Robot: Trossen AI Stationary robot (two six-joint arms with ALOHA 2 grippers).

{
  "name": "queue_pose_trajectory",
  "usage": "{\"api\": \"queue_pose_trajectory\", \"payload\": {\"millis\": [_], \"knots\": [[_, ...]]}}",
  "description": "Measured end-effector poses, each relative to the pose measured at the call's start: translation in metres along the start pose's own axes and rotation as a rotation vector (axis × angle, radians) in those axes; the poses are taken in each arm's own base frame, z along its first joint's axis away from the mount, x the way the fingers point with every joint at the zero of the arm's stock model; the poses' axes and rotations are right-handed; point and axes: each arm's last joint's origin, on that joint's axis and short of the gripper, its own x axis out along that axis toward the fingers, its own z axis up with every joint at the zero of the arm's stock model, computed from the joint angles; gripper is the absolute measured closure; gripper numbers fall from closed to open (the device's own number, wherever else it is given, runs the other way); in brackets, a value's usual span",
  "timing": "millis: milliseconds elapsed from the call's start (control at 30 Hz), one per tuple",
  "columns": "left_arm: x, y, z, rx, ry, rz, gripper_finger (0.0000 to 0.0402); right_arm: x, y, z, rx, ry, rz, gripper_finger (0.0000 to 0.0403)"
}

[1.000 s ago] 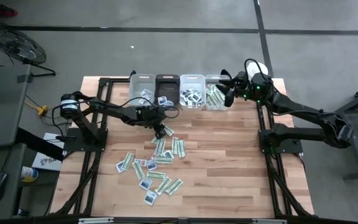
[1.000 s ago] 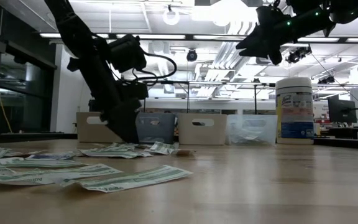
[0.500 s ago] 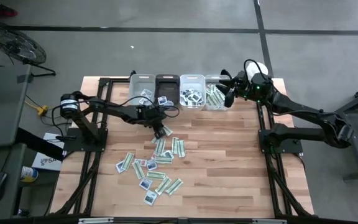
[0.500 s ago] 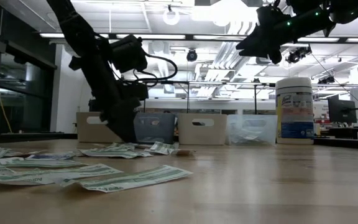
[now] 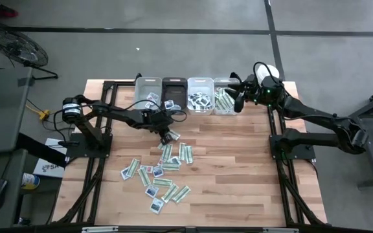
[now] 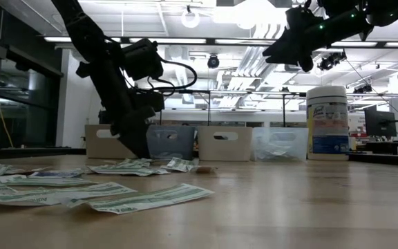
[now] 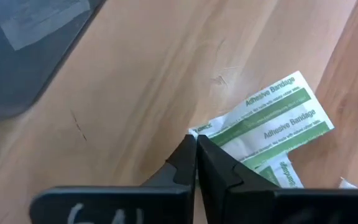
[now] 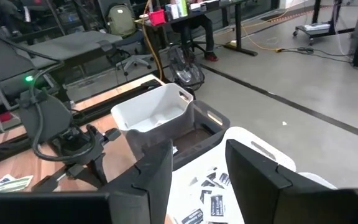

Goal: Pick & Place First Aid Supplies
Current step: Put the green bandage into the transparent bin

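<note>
The left gripper has its fingers clenched on a green-and-white packet lying on the bench. The right gripper hovers over the bins, fingers apart and empty.

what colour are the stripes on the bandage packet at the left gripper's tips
Green on white, printed "Adhesive Bandage"; clearest in the left wrist view: bandage packet.

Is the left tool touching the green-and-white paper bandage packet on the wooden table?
Touching. The left wrist view shows the left tool shut on the corner of the green-and-white paper bandage packet.
</note>
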Motion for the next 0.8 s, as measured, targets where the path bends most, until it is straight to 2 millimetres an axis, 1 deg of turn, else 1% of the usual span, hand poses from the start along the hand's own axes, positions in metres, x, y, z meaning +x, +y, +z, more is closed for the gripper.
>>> {"api": "queue_pose_trajectory", "payload": {"millis": [67,267,367,467,567,667,800], "knots": [[-0.002,-0.001,0.002,0.0,-0.004,-0.008,0.0399,0.0,0.0,0.0,0.0,0.003,0.015,0.0261],[-0.019,-0.006,0.017,0.014,-0.042,-0.077,0.0401,0.0,0.001,0.0,0.001,0.004,0.023,0.0261],[-0.034,-0.011,0.036,0.034,-0.116,-0.11,0.0401,0.0,0.001,0.0,0.002,0.005,0.023,0.0261],[-0.045,-0.013,0.051,0.069,-0.163,-0.095,0.0401,0.0,0.001,0.0,0.006,0.005,0.024,0.0261],[-0.059,-0.017,0.073,0.097,-0.247,-0.078,0.0401,0.001,0.001,-0.001,0.009,0.015,0.055,0.0261],[-0.075,-0.021,0.095,0.126,-0.339,-0.035,0.0401,0.001,0.003,-0.001,0.035,0.025,0.107,0.026],[-0.1,-0.023,0.122,0.178,-0.464,0.068,0.0401,0.001,0.004,-0.001,0.093,0.035,0.141,0.026]]}}
